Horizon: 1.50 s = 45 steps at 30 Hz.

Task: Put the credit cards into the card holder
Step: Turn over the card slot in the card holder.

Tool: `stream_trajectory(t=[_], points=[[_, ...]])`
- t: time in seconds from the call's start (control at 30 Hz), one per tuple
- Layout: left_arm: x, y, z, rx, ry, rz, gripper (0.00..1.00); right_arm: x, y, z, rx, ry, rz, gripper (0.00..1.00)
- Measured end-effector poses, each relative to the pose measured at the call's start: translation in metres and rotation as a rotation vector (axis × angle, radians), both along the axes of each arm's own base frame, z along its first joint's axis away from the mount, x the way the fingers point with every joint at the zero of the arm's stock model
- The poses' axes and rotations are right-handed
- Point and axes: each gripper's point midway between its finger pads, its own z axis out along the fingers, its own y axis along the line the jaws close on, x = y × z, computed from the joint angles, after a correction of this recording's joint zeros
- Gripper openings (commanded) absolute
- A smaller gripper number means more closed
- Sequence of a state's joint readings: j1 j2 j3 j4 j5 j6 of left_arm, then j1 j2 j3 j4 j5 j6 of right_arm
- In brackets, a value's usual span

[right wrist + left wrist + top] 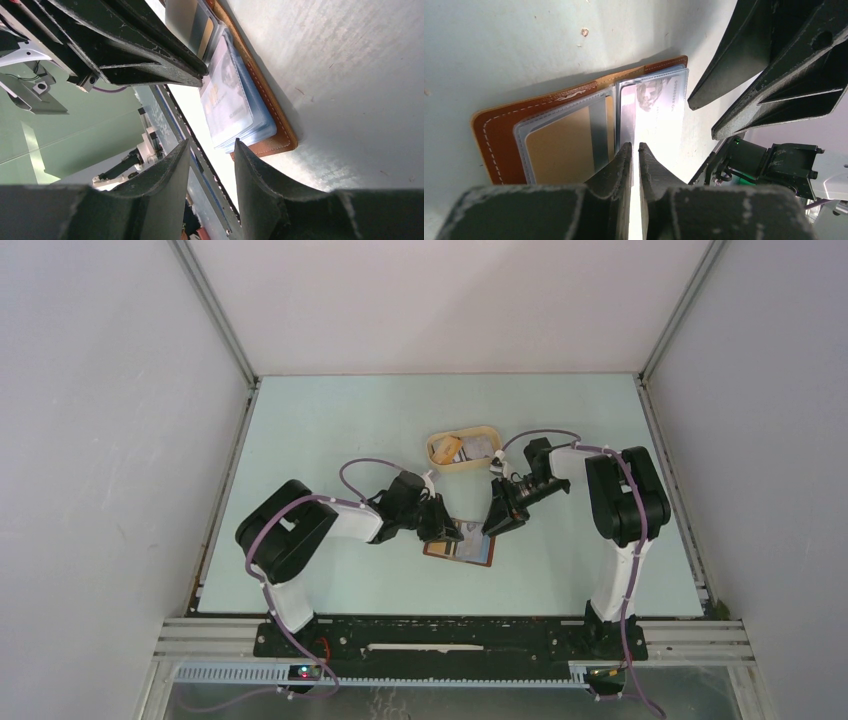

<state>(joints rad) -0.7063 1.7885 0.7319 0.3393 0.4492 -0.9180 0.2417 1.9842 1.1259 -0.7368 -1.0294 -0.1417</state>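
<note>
Left end effector (pixel 635 150) narrow, pinching credit card (pixel 659 107) at open card holder (pixel 499 135), mid-desk (pixel 330 420) toward near edge. Right end effector (pixel 212 146) half-open, empty.

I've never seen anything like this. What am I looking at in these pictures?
Two robot arms are bolted to a table. One picture looks down from above; the other two come from cameras on each wrist, so the dark prongs are that arm's own fingers. An open brown wallet lies on the table, a tan tray with cards behind it. The left gripper is almost closed, tips at a card on the wallet's clear sleeves; whether it pinches it is unclear. The right gripper hovers open and empty beside the wallet.
</note>
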Motion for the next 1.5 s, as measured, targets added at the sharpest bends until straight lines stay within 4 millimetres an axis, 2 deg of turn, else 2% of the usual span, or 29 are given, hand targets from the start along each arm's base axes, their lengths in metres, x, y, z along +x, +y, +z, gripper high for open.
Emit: stream_trajectory(t=[1.5], points=[[0.0003, -0.0023, -0.0002, -0.013, -0.002, -0.007, 0.14, 0.0005, -0.0030, -0.0040, -0.019, 0.003, -0.003, 0.45]])
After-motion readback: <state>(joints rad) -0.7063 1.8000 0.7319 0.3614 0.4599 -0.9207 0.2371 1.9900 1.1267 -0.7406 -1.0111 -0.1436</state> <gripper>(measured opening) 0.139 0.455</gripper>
